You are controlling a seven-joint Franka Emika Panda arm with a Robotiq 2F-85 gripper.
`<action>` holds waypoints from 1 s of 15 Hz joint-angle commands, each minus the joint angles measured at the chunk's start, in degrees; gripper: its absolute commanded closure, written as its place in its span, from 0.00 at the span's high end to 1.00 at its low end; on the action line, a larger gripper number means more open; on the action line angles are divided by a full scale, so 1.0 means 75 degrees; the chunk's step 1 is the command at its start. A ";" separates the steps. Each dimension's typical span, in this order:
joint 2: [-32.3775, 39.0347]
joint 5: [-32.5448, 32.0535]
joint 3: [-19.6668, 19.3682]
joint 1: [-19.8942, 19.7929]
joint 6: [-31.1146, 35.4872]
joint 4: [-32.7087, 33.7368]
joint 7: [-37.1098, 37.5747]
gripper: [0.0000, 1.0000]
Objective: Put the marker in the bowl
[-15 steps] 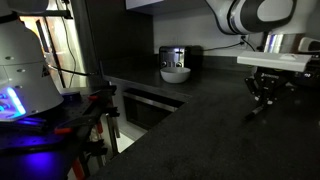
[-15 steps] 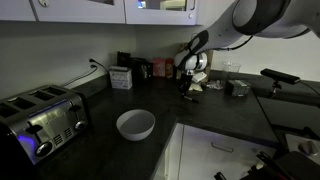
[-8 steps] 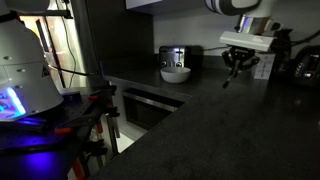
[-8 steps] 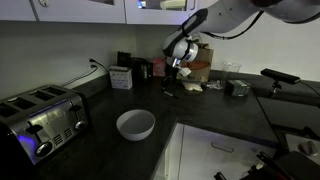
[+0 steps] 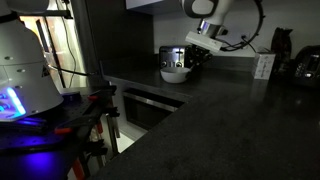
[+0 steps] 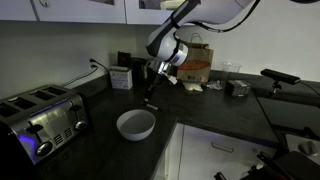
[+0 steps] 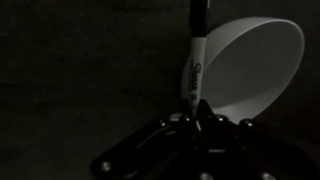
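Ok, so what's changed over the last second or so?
The arm swung across the counter toward the bowl, carrying the marker. The marker stays clamped in the end effector and now hangs close by the bowl's rim. Nothing was released. The bowl and the toaster have not moved.

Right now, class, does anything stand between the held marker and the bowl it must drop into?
Nothing visible does. The marker hangs close to the bowl, which looks empty and open on top; the toaster stands off to one side, out of the path.
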 commanded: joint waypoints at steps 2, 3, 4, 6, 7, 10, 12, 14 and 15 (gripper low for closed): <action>-0.0347 0.0218 -0.0130 0.0622 0.0201 -0.0575 -0.0225 0.03; -0.0341 0.0187 -0.0134 0.0766 0.0204 -0.0597 -0.0205 0.03; -0.0331 0.0138 -0.0150 0.0919 0.0199 -0.0611 -0.0163 0.03; -0.0341 0.0002 -0.0227 0.1214 0.0252 -0.0628 -0.0060 0.03; -0.0357 -0.0037 -0.0238 0.1312 0.0219 -0.0630 -0.0055 0.03; -0.0522 -0.0286 -0.0374 0.1646 0.0103 -0.0700 0.0111 0.03; -0.0624 -0.0427 -0.0421 0.1822 0.0104 -0.0734 0.0166 0.03; -0.0749 -0.0536 -0.0458 0.1983 -0.0009 -0.0746 0.0231 0.03; -0.0798 -0.0594 -0.0475 0.2061 -0.0029 -0.0755 0.0265 0.03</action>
